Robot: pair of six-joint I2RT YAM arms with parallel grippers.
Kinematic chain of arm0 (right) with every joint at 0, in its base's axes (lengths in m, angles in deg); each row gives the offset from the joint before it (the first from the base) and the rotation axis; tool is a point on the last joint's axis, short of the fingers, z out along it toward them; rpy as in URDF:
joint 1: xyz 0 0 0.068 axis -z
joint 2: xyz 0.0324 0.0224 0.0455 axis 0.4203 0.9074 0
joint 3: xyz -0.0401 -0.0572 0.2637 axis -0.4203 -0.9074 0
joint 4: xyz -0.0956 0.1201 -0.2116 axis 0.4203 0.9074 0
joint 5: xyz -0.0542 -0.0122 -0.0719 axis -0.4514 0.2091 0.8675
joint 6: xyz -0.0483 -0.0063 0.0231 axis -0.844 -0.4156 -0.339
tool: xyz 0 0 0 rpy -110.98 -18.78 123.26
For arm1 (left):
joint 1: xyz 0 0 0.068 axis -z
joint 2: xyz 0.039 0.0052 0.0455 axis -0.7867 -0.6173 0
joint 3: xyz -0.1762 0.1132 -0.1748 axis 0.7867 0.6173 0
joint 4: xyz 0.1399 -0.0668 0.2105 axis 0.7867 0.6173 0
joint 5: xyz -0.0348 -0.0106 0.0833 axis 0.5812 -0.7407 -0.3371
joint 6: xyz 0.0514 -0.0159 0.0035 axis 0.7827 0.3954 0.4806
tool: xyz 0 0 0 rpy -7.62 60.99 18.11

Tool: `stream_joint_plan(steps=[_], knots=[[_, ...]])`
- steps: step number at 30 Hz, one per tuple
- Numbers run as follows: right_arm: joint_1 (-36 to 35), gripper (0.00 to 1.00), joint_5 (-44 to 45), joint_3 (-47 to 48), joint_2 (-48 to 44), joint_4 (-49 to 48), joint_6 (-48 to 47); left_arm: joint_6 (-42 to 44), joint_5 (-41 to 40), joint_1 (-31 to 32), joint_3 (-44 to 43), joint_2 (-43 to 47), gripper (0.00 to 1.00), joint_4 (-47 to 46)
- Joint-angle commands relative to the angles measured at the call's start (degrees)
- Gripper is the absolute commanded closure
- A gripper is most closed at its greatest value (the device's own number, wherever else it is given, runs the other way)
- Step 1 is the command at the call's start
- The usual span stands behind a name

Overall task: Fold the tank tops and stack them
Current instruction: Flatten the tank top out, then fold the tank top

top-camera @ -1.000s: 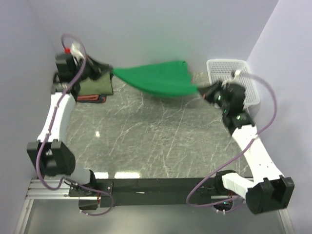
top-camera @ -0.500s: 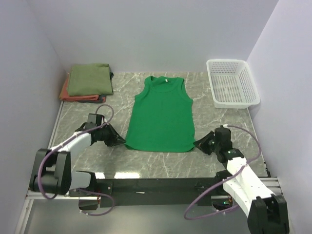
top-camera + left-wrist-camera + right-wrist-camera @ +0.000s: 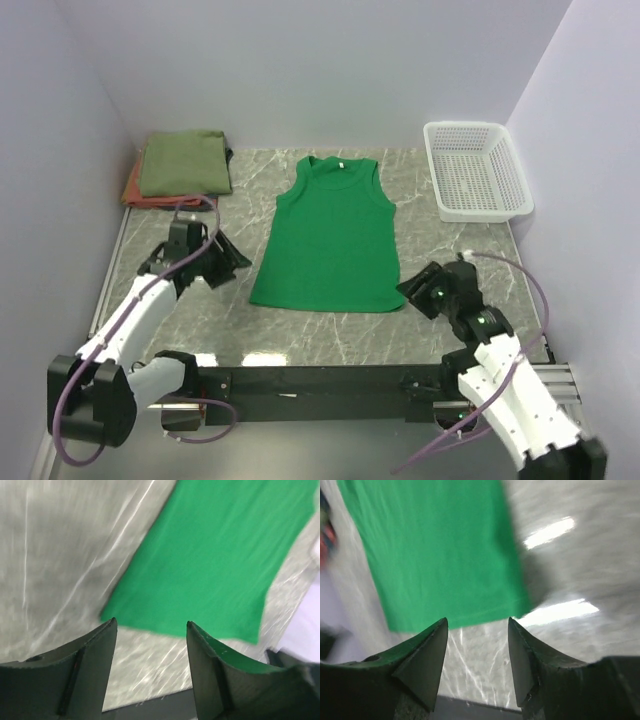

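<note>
One bright green tank top (image 3: 330, 235) lies flat on the table (image 3: 440, 250), its neck label (image 3: 339, 160) too small to read. The left gripper (image 3: 235, 262) and the right gripper (image 3: 410, 290) flank its hem, jaws partly open, empty.

Extends the left arm (image 3: 140, 310) from the near-left corner toward the far right, white links leading to a dark wrist, with the left end effector (image 3: 230, 262) low over the surface (image 3: 330, 335) at centre-left, pointing right, fingers (image 3: 95, 650) spread apart and gripping nothing. Mirrors that on the other side: reaches the right arm (image 3: 510, 380) from the near-right base toward the far left and holds the right end effector (image 3: 408, 290) low at centre-right, pointing left, its fingertips (image 3: 427, 650) likewise parted and empty.
</note>
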Motion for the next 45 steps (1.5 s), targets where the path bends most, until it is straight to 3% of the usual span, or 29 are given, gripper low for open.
stream_joint_plan(steps=[1, 3, 9, 16, 25, 35, 42, 45], knots=[[-11.8, 0.42, 9.4, 8.0, 8.0, -1.9, -2.1, 4.0, -4.0, -1.2, -10.4, -4.3, 0.38, -2.2], [-21.9, 0.43, 16.6, 13.4, 12.4, -3.2, -0.1, 5.7, -2.9, -2.0, -14.8, -12.7, 0.40, -5.3], [-37.8, 0.53, 20.4, 29.3, 36.5, -10.7, 0.9, 11.6, 0.3, -2.3, -41.9, -41.0, 0.51, -4.8], [-49.2, 0.62, 21.2, 55.8, 66.0, -9.2, -1.6, 19.8, 4.6, -1.5, -64.8, -62.7, 0.57, 1.0], [-56.1, 0.63, 23.6, 78.2, 87.2, 0.3, -5.2, 19.1, 0.4, -3.9, -67.8, -62.1, 0.56, 3.1], [-57.6, 0.59, 31.9, 86.8, 96.4, 6.4, -5.7, 15.5, 0.7, -5.1, -58.9, -51.9, 0.57, 0.8], [-58.6, 0.56, 32.8, 92.1, 101.8, 10.9, -5.4, 16.2, 1.8, -5.1, -58.8, -51.4, 0.57, 1.8], [-58.6, 0.55, 32.4, 89.7, 101.4, 9.2, -5.4, 16.3, 1.8, -5.1, -59.3, -51.5, 0.58, 2.1]])
